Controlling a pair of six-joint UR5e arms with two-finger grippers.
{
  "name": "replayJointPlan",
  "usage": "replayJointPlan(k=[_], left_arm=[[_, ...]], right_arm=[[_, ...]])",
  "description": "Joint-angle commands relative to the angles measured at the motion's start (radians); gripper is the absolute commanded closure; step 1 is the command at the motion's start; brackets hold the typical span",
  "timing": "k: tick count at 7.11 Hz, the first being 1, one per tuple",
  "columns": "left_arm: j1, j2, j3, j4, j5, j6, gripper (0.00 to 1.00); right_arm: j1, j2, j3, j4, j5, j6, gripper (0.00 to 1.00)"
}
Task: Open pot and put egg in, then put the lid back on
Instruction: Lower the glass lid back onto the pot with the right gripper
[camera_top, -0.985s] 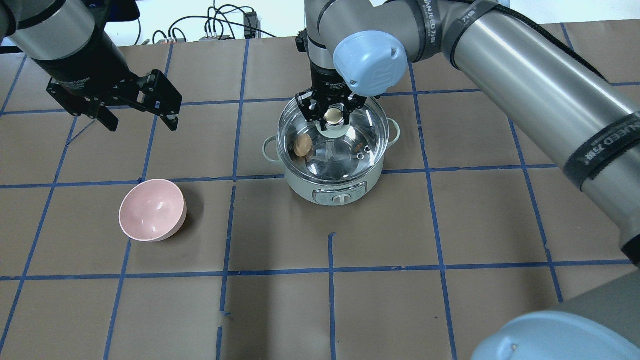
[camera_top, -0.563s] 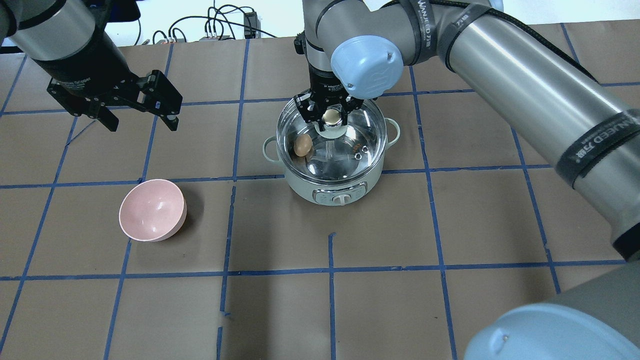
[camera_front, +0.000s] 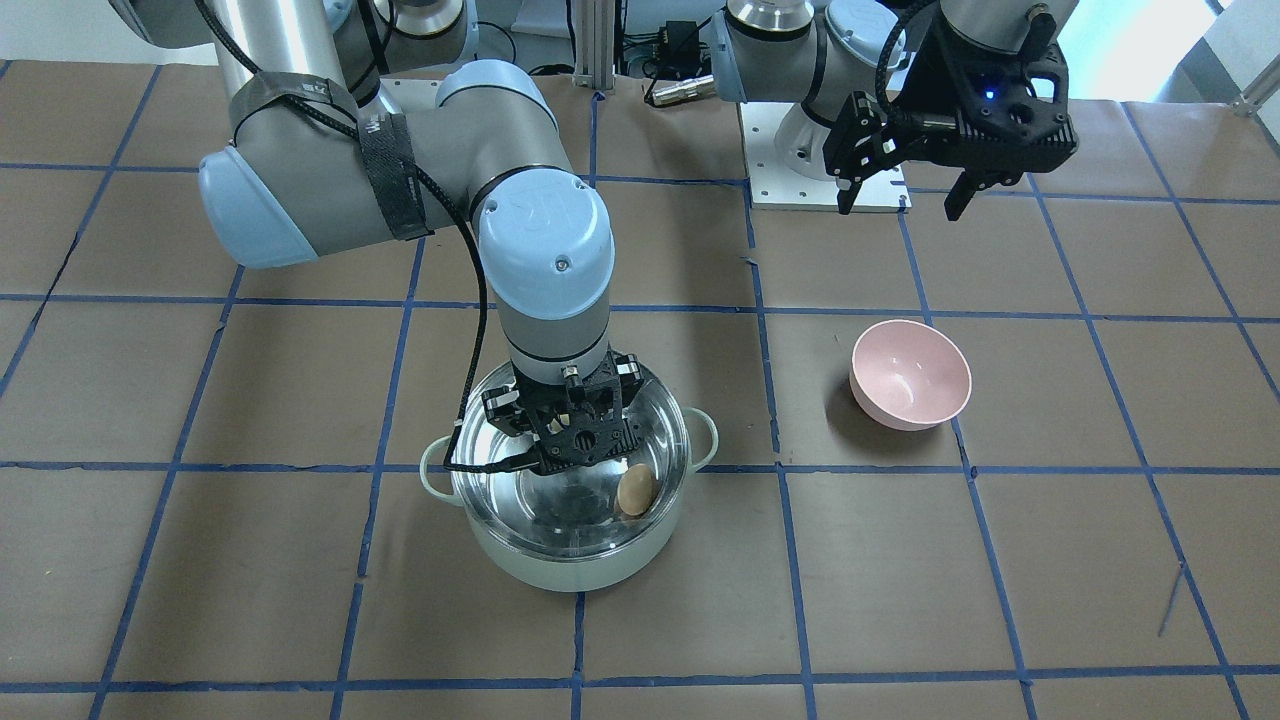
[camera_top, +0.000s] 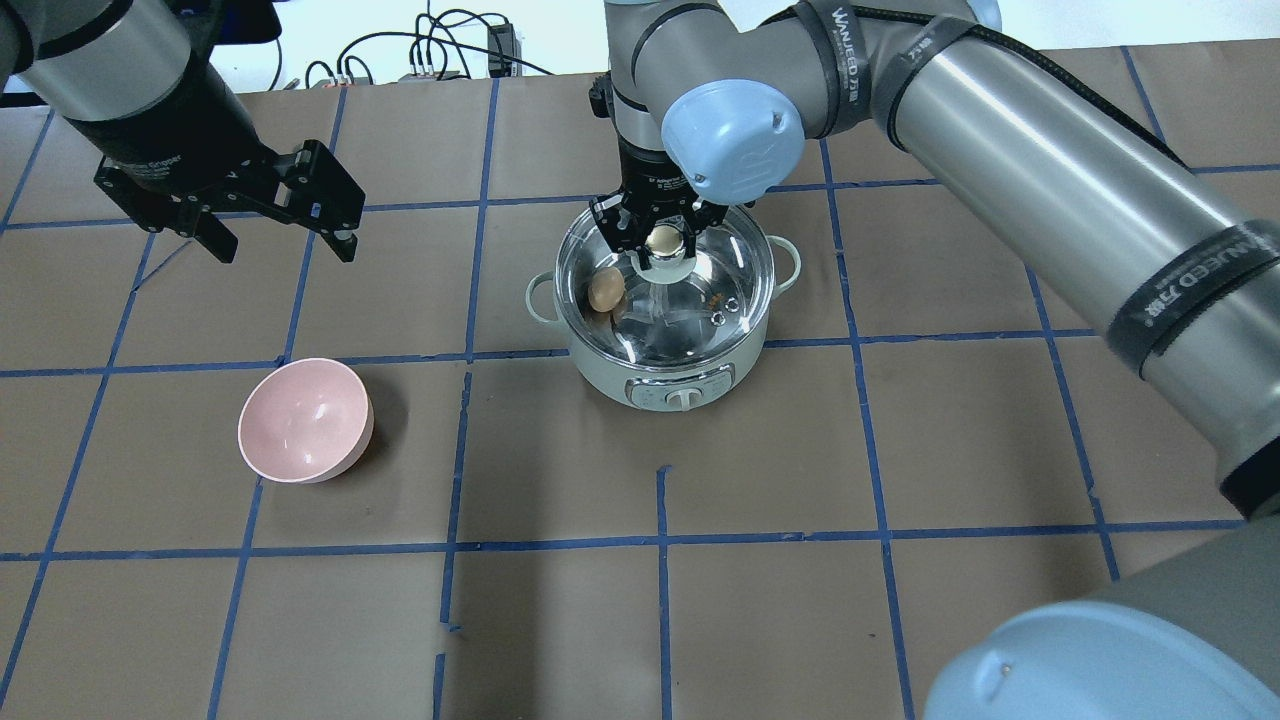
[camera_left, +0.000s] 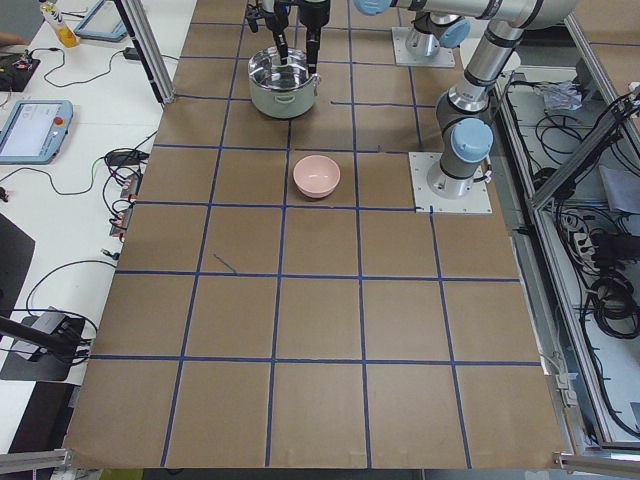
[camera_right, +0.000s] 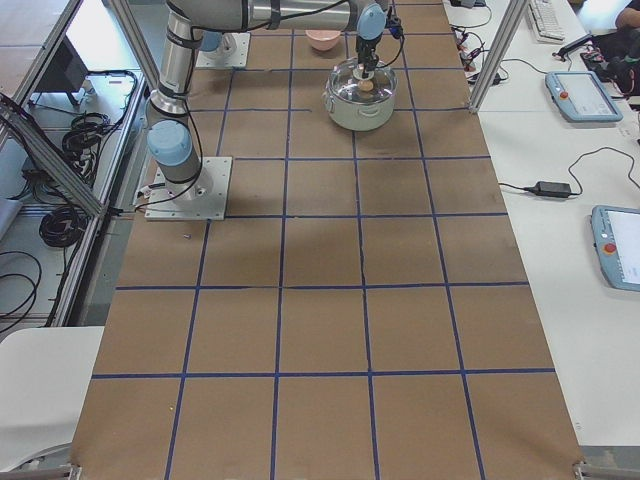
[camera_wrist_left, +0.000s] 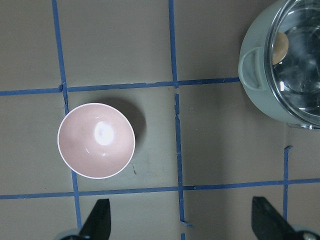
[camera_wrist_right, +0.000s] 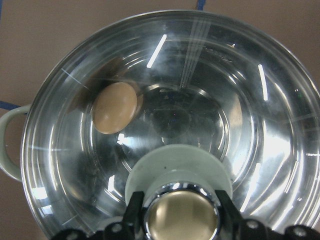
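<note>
The mint-green pot (camera_top: 600, 372) stands at the table's middle back. The tan egg (camera_top: 604, 290) lies inside it on the left side of the steel floor, seen through the glass in the right wrist view (camera_wrist_right: 115, 107). The clear glass lid (camera_top: 725, 265) covers the pot and looks level with its rim. My right gripper (camera_top: 664, 240) is shut on the lid's knob (camera_wrist_right: 180, 212), straight above the pot. My left gripper (camera_top: 285, 248) is open and empty, high at the back left.
A pink bowl (camera_top: 305, 420) sits empty at the front left of the pot, right below the left wrist camera (camera_wrist_left: 96, 141). The right arm's long forearm (camera_top: 1050, 170) crosses the table's right half. Cables lie beyond the back edge.
My right gripper has lowered the lid a little. The egg, the bowl and the left arm have not moved.
</note>
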Motion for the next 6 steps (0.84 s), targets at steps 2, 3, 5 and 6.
replayJointPlan(k=[2, 3, 5, 6], left_arm=[[0.000, 0.000, 0.000, 0.000, 0.000, 0.000, 0.01], [0.000, 0.002, 0.000, 0.000, 0.002, 0.000, 0.01], [0.000, 0.000, 0.000, 0.000, 0.002, 0.000, 0.01], [0.000, 0.002, 0.000, 0.000, 0.002, 0.000, 0.01]], right_arm=[[0.000, 0.007, 0.003, 0.000, -0.007, -0.033, 0.11], [0.000, -0.001, 0.000, 0.000, -0.006, -0.033, 0.00], [-0.005, -0.112, -0.013, 0.008, -0.010, -0.033, 0.00], [-0.020, -0.209, 0.003, 0.046, -0.016, -0.036, 0.00]])
